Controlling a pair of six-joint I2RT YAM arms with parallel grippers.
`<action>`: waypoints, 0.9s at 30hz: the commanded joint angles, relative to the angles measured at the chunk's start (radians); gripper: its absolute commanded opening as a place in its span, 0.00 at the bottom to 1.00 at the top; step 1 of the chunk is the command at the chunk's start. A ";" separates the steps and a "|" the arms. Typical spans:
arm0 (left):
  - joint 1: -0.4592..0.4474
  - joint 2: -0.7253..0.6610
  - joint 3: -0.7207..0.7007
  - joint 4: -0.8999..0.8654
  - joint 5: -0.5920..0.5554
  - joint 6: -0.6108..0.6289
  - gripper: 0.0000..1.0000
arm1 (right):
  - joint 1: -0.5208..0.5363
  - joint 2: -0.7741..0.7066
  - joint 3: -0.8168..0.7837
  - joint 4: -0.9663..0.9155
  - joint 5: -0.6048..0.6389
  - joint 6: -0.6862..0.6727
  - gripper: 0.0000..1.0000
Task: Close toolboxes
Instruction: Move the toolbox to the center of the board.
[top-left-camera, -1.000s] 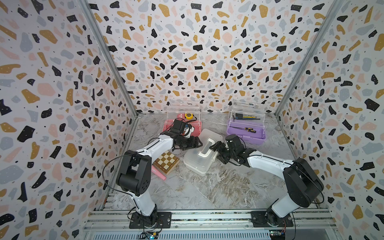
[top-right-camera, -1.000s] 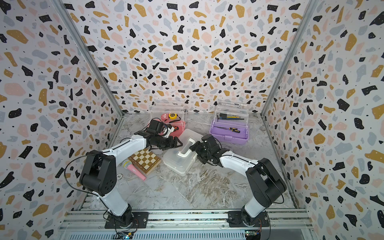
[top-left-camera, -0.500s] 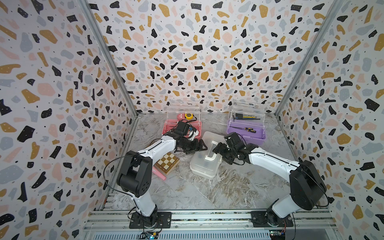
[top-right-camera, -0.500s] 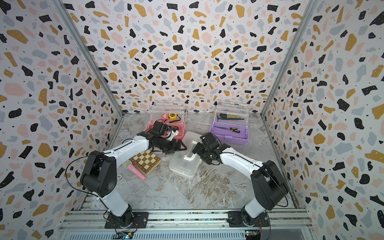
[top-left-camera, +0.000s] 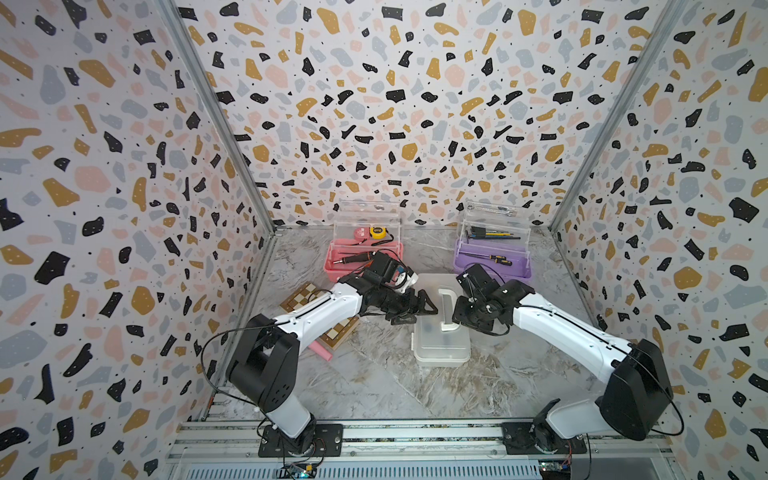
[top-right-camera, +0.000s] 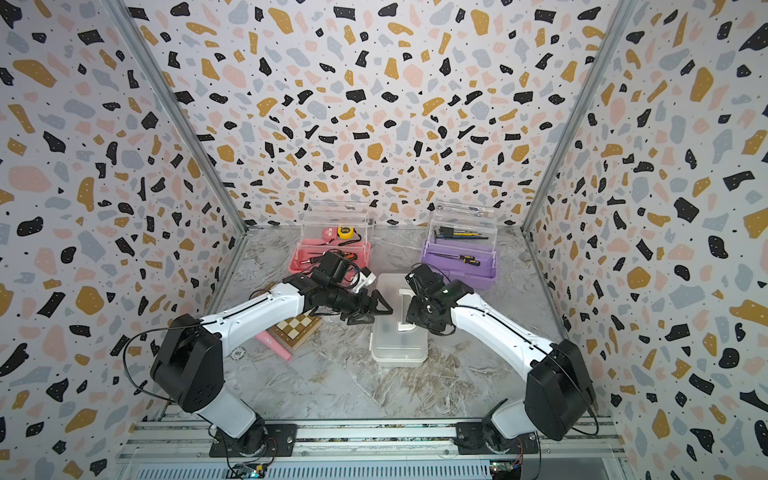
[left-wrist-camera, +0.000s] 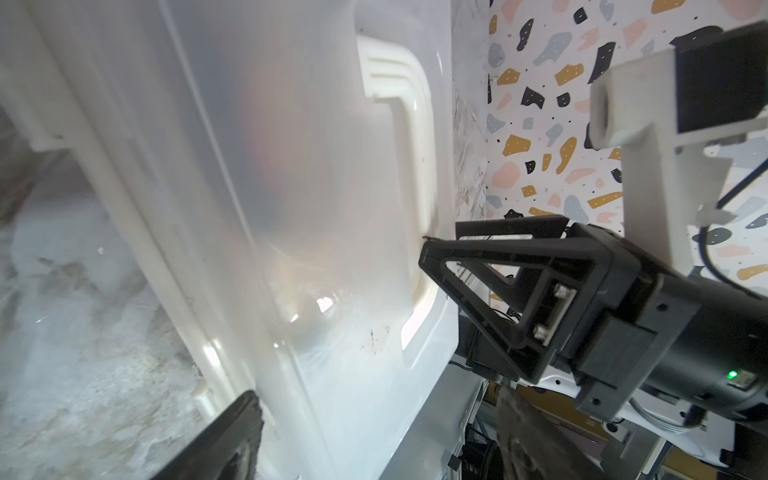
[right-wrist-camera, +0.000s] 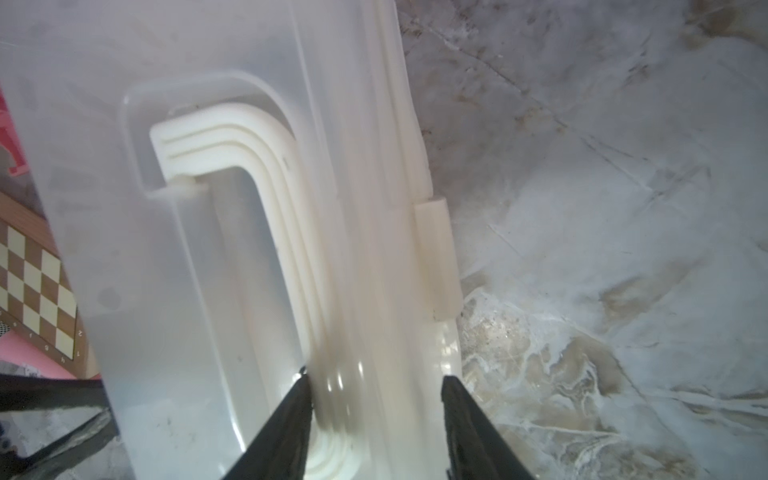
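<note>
White toolbox (top-left-camera: 442, 347): centre of floor, lid down.

Left gripper (top-left-camera: 419, 313): jaws spread wide at the white toolbox's left long side, one finger over the lid. It grasps nothing; contact cannot be told.

Right gripper (right-wrist-camera: 374, 376): jaws about half apart, straddling the strip between handle (right-wrist-camera: 266, 232) and the right rim. One finger is against the handle, the other at the outer wall. Whether they pinch cannot be told.

Pink toolbox (top-left-camera: 332, 266) and purple toolbox (top-left-camera: 490, 266): behind the white toolbox, lids upright.

white toolbox (top-left-camera: 441, 349) – frosted glossy plastic; chessboard box (top-right-camera: 297, 328) – matt wood; tabletop (top-left-camera: 374, 386) – marbled, smooth
</note>
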 joint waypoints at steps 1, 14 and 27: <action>0.031 -0.018 0.016 0.038 0.027 -0.014 0.87 | 0.005 -0.028 -0.018 -0.105 0.072 -0.065 0.49; 0.213 -0.042 -0.001 0.071 0.026 -0.013 0.88 | -0.089 -0.112 0.001 -0.155 0.063 -0.230 0.49; 0.244 -0.039 0.002 0.078 0.038 -0.011 0.88 | -0.089 0.094 0.137 -0.134 0.019 -0.305 0.54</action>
